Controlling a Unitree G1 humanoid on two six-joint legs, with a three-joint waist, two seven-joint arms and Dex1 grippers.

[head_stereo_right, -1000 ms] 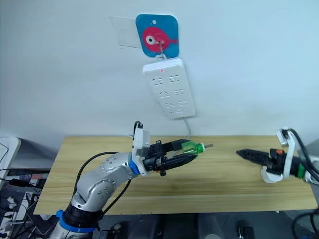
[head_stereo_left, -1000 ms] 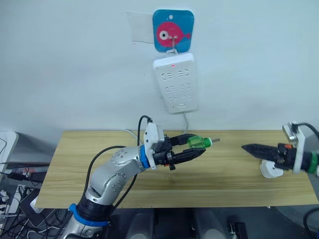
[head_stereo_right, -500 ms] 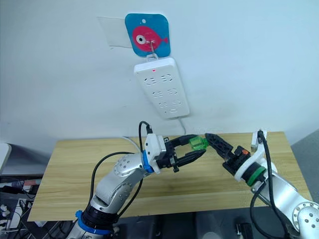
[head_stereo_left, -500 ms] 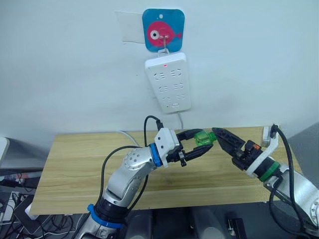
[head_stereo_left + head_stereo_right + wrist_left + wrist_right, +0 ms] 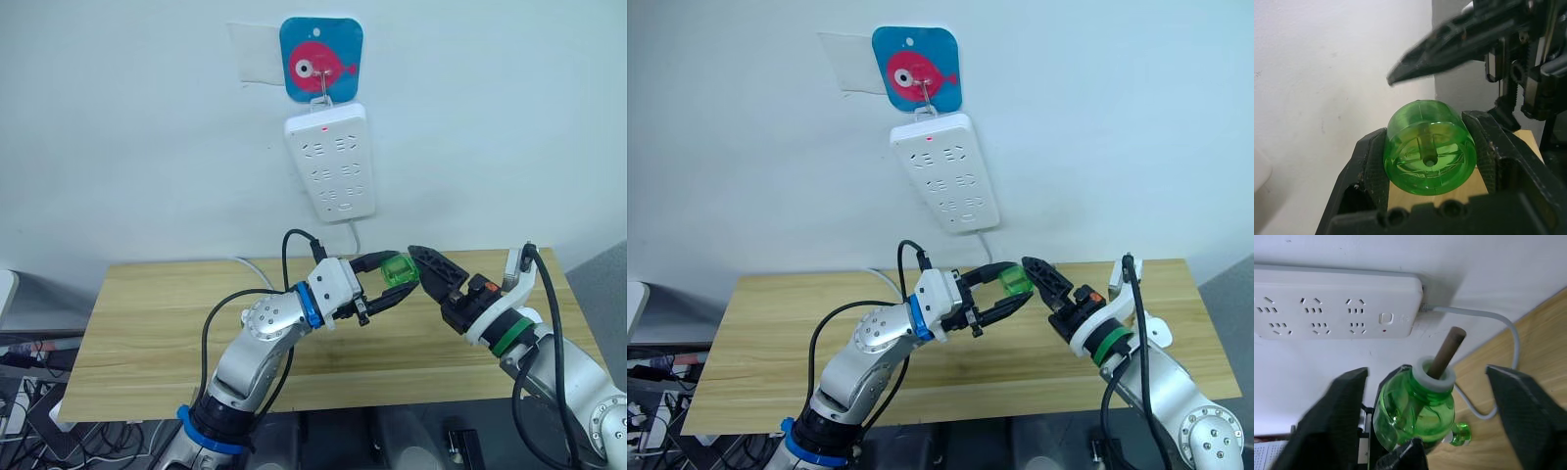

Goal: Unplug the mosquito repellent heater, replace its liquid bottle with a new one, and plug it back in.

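You have two green liquid bottles [image 5: 397, 269] here, and your left gripper [image 5: 390, 287] is clamped on one, holding it above the wooden table [image 5: 147, 323], below the one white power strip [image 5: 331, 163] on the wall. Your right gripper [image 5: 1420, 396] has its two fingers spread wide — one on each side of the bottle's neck, where a brown wick [image 5: 1446, 351] stands out.

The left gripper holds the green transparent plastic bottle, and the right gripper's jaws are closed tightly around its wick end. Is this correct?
Not quite. The left gripper does hold the green transparent plastic bottle, but the right gripper is not closed on it. The right wrist view shows its jaws spread wide, one on each side of the bottle's wick end, touching nothing.
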